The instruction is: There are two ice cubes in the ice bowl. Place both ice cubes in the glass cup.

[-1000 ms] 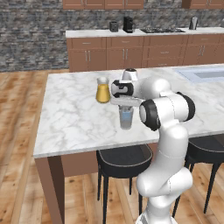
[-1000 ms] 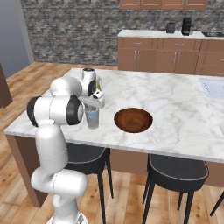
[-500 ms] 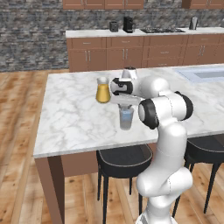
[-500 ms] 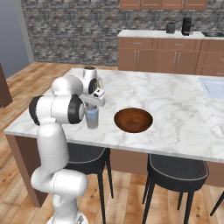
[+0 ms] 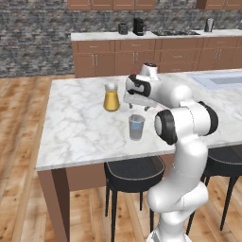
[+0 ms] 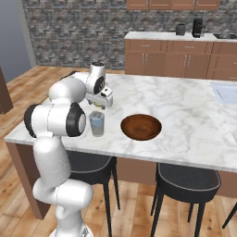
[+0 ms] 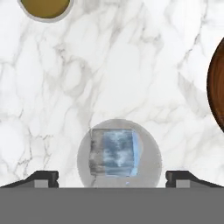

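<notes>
The glass cup (image 5: 136, 127) (image 6: 97, 124) stands near the marble island's front edge. My gripper (image 5: 138, 108) (image 6: 98, 107) hangs straight above it, open, with nothing between the fingers. In the hand view my gripper (image 7: 112, 177) straddles the cup's rim (image 7: 84, 159), fingertips wide apart. Pale blue ice (image 7: 117, 152) lies inside the cup, and two overlapping square outlines show there. To the right of the cup sits the dark reddish-brown ice bowl (image 6: 141, 126) (image 7: 217, 87), its inside showing bare brown.
A clear pitcher of orange liquid (image 5: 111, 98) (image 7: 45, 6) stands behind and left of the cup. Black stools (image 6: 187, 178) are tucked under the island (image 6: 194, 120). A sink (image 5: 220, 79) lies at the far right end.
The jaws were shut above the cup and now stand wide open. The arm has lifted the gripper up from the cup, and the cup and bowl stay in place.
</notes>
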